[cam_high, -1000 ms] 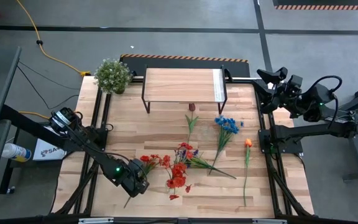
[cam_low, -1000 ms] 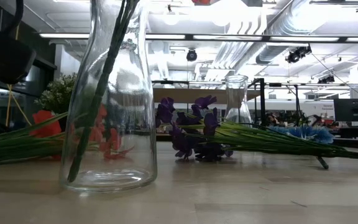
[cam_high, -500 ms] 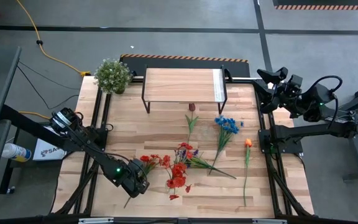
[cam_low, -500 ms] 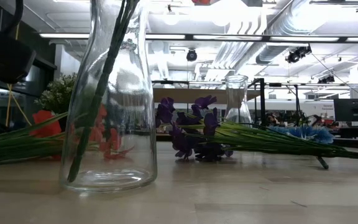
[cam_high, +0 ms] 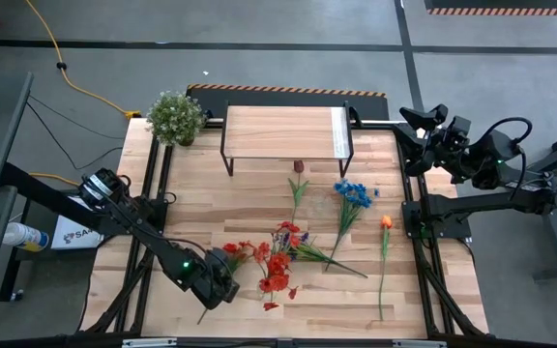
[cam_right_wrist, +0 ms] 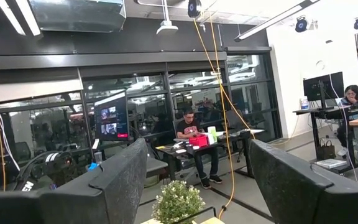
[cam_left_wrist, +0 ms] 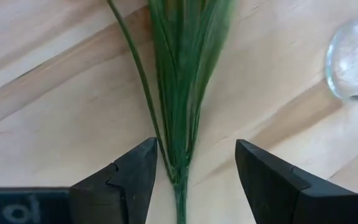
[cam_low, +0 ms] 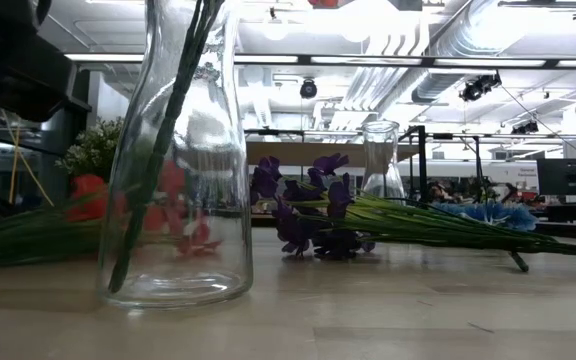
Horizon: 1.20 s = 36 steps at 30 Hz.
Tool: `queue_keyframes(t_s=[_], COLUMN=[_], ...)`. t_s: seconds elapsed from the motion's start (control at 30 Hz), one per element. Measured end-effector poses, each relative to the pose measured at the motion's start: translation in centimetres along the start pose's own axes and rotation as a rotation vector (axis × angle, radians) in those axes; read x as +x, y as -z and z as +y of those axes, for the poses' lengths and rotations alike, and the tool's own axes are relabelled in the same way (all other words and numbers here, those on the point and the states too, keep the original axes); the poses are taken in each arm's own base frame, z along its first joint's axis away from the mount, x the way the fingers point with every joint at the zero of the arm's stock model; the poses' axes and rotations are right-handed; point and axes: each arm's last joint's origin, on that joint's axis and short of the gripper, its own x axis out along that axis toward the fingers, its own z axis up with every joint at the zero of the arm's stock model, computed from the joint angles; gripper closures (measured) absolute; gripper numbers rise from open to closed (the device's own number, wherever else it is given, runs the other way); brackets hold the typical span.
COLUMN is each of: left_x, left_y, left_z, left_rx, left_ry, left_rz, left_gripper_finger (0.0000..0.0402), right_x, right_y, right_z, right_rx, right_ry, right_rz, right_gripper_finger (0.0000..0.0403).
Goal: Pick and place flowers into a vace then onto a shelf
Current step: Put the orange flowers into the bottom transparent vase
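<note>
Straddling the green stems of the red artificial flowers, the left claw has shifted inward, jaws apart, nothing gripped yet; a pickup looks imminent. Farther off, the wood-topped black-legged shelf waits; the right claw idles wide.

Overhead camera looks straight down; table-level camera looks across; both share the flowers.

Even overhead light falls on the table, with soft shadows. In the low view ceiling strips glare, and the near vase bends the stems behind it. The left wrist view is softly blurred.
</note>
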Motion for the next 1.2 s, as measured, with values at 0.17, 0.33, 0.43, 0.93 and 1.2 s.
queue_keyframes(t_s=[0.17,0.33,0.43,0.93,1.2], left_x=[0.0,0.0,0.3,2.3,2.4], left_y=[0.0,-0.1,0.0,-1.0,-1.3], left_z=[0.0,0.1,0.4,0.7,1.1], left_rx=[0.0,0.004,0.007,-0.054,-0.042], left_ry=[0.006,-0.014,-0.047,-0.162,-0.202], left_rz=[-0.002,-0.013,-0.016,0.081,0.081], left_gripper_finger=[0.0153,0.0153,0.0153,0.0175,0.0313], right_x=[0.0,0.0,0.0,0.0,0.0], right_y=[0.0,0.0,0.0,0.0,0.0], right_z=[0.0,0.0,0.0,0.0,0.0], right_rx=[0.0,0.0,0.0,0.0,0.0], right_ry=[0.0,0.0,0.0,0.009,0.012], right_rz=[0.0,0.0,0.0,0.001,0.001], right_gripper_finger=[0.0132,0.0132,0.0132,0.0132,0.0132])
